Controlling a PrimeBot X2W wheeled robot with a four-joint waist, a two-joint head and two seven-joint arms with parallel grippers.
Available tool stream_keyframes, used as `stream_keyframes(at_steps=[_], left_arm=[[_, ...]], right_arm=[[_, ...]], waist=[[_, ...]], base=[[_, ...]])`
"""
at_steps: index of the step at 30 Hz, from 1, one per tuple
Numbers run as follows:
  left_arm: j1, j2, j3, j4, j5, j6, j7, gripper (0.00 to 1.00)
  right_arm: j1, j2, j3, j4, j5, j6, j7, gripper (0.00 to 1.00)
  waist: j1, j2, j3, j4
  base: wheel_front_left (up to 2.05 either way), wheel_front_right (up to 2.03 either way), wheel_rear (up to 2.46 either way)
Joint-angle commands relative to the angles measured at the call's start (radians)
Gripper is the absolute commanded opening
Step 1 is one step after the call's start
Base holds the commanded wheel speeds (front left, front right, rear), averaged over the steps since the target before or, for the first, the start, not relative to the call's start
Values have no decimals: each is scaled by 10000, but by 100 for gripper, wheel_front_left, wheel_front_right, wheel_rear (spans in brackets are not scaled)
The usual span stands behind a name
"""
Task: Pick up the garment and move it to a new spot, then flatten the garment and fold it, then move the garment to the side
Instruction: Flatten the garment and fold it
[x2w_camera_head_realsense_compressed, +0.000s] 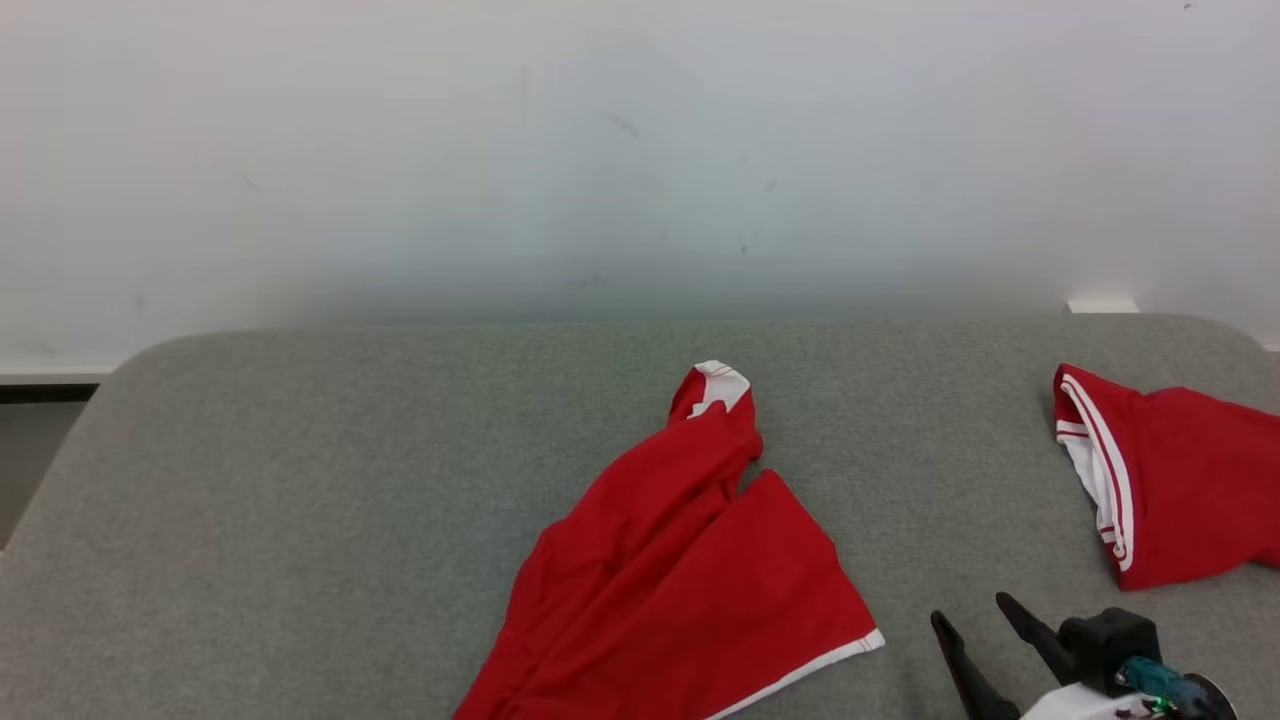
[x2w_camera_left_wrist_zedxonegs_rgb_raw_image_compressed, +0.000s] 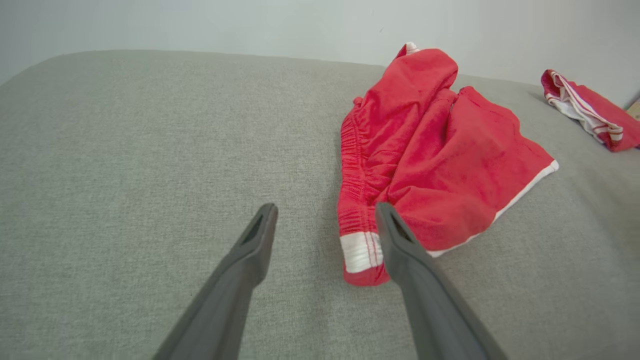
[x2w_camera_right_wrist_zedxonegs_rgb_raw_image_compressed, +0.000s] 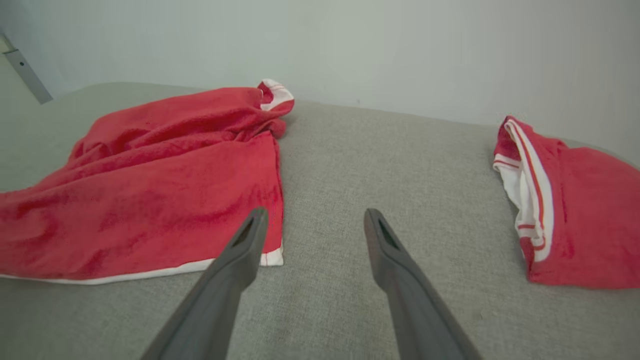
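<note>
Red garments (x2w_camera_head_realsense_compressed: 680, 570), two, on grey upholstery (x2w_camera_head_realsense_compressed: 300, 500)

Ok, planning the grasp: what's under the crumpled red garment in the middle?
Grey padded surface shows all around the red garment; nothing pokes out. Whatever lies beneath the bunched folds is covered.
</note>
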Motion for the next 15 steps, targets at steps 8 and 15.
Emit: stream_keyframes(at_steps=[8, 15], left_arm=[[-540, 1001, -1285, 95, -1392, 20, 1045, 100], [-1237, 1304, -1872, 473, -2268, 18, 976, 100]], right_arm=[[-1212, -129, 1360, 1652, 644, -30, 1896, 100], [-2158, 107, 1585, 2808, 728, -30, 1975, 100]], waist=[[0, 0, 465, 761], [0, 0, 1000, 939]], base=[[0, 0, 0], [0, 0, 0]])
